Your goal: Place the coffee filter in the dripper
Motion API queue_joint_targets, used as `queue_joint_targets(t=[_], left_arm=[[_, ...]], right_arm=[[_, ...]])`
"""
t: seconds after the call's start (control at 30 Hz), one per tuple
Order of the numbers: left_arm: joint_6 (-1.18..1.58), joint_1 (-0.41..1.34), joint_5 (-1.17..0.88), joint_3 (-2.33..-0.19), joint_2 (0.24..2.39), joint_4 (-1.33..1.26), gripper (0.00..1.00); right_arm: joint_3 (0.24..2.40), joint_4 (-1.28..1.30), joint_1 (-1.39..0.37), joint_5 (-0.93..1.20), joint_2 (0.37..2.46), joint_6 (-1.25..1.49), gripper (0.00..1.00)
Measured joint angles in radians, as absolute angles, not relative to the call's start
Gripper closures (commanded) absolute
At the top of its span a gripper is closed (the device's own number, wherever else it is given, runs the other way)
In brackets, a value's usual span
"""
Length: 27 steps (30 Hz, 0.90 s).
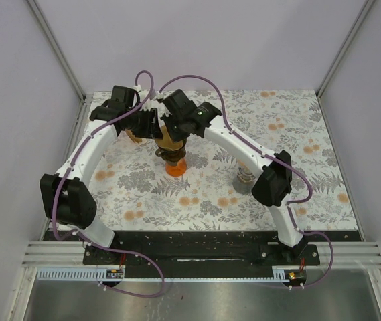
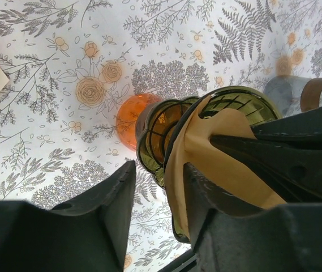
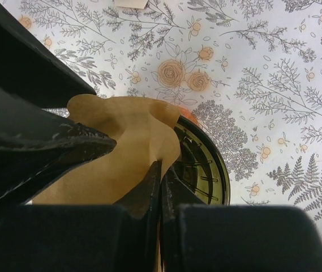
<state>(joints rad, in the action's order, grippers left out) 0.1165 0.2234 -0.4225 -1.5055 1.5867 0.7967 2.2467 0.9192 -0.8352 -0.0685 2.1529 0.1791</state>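
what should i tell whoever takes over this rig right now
Left gripper: open, jaws apart right next to the dripper, the filter's edge between them.
Right gripper: shut on the coffee filter.
The dripper stands on an orange base around mid-table, with both arms over it.
Done: the filter is picked up and at the dripper's mouth, draped across the rim.
Left: seat it down inside the cone, release it, then pull both arms clear.
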Motion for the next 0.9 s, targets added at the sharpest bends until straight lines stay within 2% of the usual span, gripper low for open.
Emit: queue_joint_targets(t=[0.07, 0.27, 0.7, 0.9], left_arm=[[0.113, 0.228, -0.422, -1.505, 1.595, 0.801, 0.69], [0.101, 0.236, -0.434, -1.505, 1.596, 0.807, 0.85], [0.102, 0.253, -0.440, -1.505, 1.596, 0.805, 0.88], [0.102, 0.257, -0.440, -1.505, 1.596, 0.806, 0.88]], right_arm=[[2.230, 0.903, -0.834, -0.067, 2.143, 0.178, 1.00], [2.134, 0.835, -0.832, -0.061, 2.079, 0.164, 0.76], [1.971, 0.696, -0.822, -0.043, 1.919, 0.115, 0.24], [1.861, 0.652, -0.807, -0.050, 1.858, 0.125, 0.25]])
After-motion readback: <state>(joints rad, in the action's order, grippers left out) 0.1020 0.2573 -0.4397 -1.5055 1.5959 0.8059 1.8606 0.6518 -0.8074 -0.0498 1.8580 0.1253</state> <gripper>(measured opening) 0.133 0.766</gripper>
